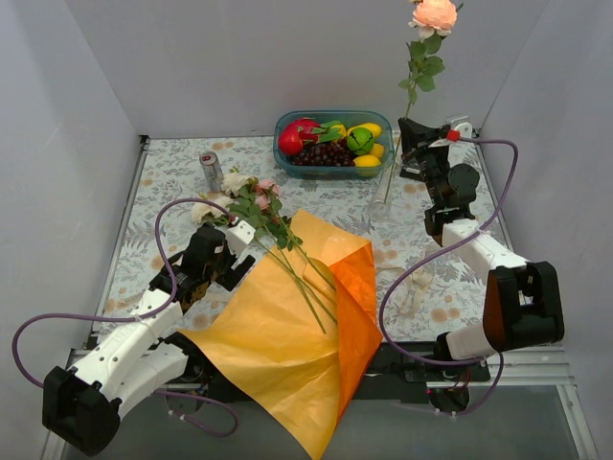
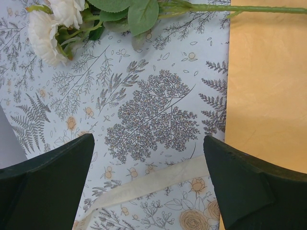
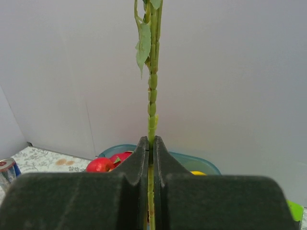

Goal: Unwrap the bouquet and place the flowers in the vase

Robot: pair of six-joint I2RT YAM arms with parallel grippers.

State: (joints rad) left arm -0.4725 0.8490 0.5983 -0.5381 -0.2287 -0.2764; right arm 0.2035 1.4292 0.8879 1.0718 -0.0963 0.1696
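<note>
Right now my right hand (image 1: 412,129) is clamped tight on the thin green stem (image 3: 152,96) of one peach rose (image 1: 436,14), at the far right of the table (image 1: 163,192). In the wrist view my two fingers (image 3: 129,167) meet on the stem with no gap. The stem runs straight up between them, with a leaf hanging off near the top. From above, the rose stands nearly upright, its head high over my hand and leaning a little to the right. Below my grip the stem carries on down toward the clear glass vase (image 1: 380,201). The vase stands on the table just left of my hand and in front of the blue tub of fruit (image 1: 330,171). I cannot tell whether the stem's tip is inside the vase or only beside it.

My left hand (image 2: 147,141) is spread wide and grasps nothing. It hangs over the patterned cloth, with a cream ribbon (image 2: 144,184) lying flat beneath it and the edge of the orange wrapping paper (image 2: 268,96) alongside. The rest of the flowers (image 1: 254,201) lie just beyond this hand, their pink and white heads on the cloth and their long stems resting across the opened paper. The paper's near corner hangs past the table's front edge. A silver can (image 1: 211,171) stands upright to the left of the tub, near the flower heads.
</note>
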